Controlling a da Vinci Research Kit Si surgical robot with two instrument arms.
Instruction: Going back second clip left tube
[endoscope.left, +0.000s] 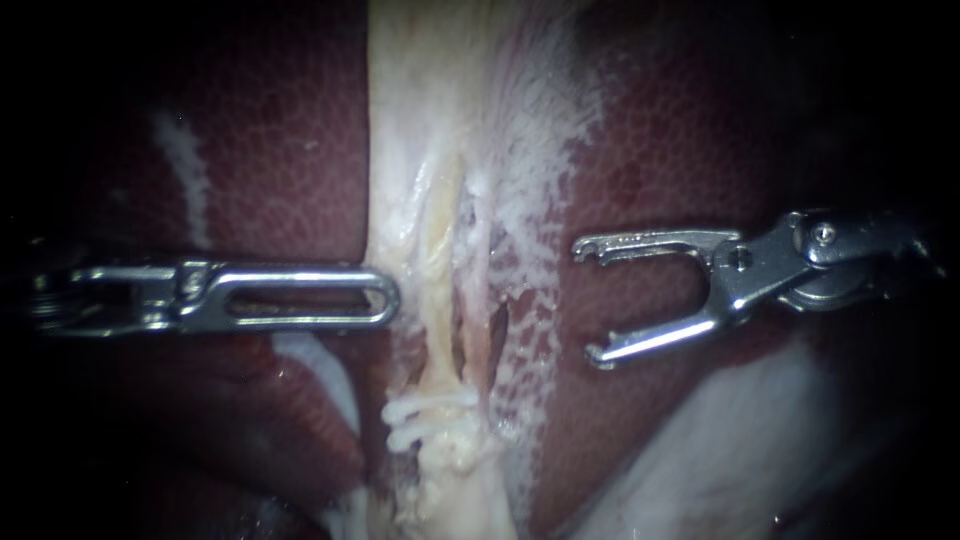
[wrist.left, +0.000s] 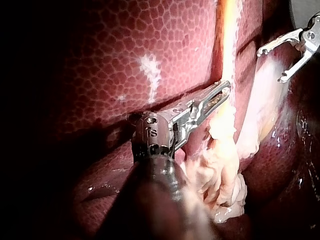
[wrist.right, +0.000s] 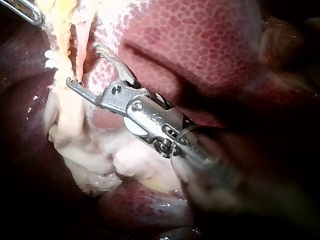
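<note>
The open, empty jaws of the right instrument (endoscope.left: 590, 302) point sideways at the left tube (endoscope.left: 440, 335), which runs up and down.

The backdrop is all liver (endoscope.left: 300, 150), dark red and finely mottled, spreading behind both instruments. Light lands hardest in the stretch between the left instrument (endoscope.left: 385, 296) and the right instrument (endoscope.left: 590, 302), and it fades fast: behind each shaft the scene drops into black. A thin pale streak (endoscope.left: 185, 170) runs over the liver just beside the left instrument's shaft. A broader pale patch (endoscope.left: 740, 440) lies on the liver near the right instrument's jaws. From the left wrist, wet glints (wrist.left: 92, 189) shine on a dark fold beside the shaft, and a small grey patch (wrist.left: 300, 12) shows beyond the other instrument; what it is, I cannot tell.
</note>
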